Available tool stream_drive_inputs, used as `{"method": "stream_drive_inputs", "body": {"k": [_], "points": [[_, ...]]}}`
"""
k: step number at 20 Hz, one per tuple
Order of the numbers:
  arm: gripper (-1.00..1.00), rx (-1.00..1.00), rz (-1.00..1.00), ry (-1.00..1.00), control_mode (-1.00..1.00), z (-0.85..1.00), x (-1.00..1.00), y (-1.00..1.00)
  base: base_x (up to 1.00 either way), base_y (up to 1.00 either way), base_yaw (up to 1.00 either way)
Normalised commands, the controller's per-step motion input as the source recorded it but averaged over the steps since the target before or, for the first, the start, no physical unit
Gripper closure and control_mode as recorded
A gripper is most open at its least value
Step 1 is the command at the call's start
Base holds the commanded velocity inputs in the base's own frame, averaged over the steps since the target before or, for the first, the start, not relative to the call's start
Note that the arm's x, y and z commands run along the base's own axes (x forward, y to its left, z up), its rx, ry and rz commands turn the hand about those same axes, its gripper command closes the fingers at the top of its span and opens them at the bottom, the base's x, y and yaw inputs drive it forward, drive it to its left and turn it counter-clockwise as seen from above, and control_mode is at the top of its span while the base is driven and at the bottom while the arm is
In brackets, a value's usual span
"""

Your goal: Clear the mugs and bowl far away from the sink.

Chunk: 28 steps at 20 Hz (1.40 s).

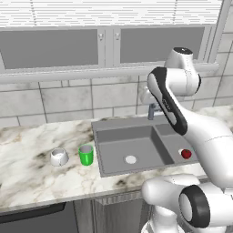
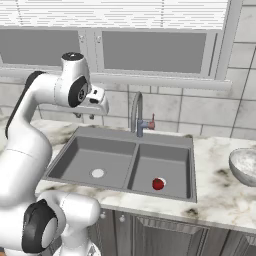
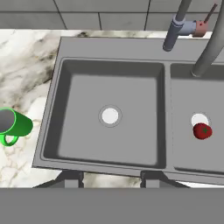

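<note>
The green mug (image 1: 86,154) stands upright on the marble counter just left of the sink (image 1: 98,132), and the squat white mug (image 1: 59,157) sits a little further left. In the hand view the green mug (image 3: 13,126) is at the left edge, beside the sink (image 3: 166,109). The speckled pale bowl (image 2: 245,167) rests on the counter far right of the sink (image 2: 131,172). My gripper (image 2: 86,117) hangs high over the sink's left basin, pointing down. In the hand view the gripper (image 3: 111,178) is open, with nothing between its fingertips (image 3: 72,177).
A small red ball (image 2: 158,184) lies in the right basin near its drain. The steel faucet (image 2: 137,115) rises behind the sink's middle, close to the right of my hand. A tiled wall and window ledge run along the back of the counter (image 1: 27,177).
</note>
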Motion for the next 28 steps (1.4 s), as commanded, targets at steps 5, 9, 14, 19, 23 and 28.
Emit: {"method": "stream_drive_inputs", "body": {"k": [5,9,14,19,23,28], "points": [[-1.0,-0.05,0.0,0.0,-1.0,-0.32,-0.39,0.39,0.0,0.0,0.0],[-1.0,-0.23,0.0,0.0,-1.0,-0.99,-0.71,1.0,0.0,0.0,0.0],[-1.0,-0.03,0.0,0.0,-1.0,-0.89,-0.57,1.0,0.0,0.0,0.0],[-1.0,0.0,-0.07,-0.09,-1.0,-0.63,-0.18,1.0,0.0,0.0,0.0],[-1.0,0.0,-0.18,-0.13,-1.0,-0.39,0.0,1.0,0.0,0.0,0.0],[-1.0,0.0,-0.11,-0.16,-1.0,-0.25,0.05,1.0,0.0,0.0,0.0]]}}
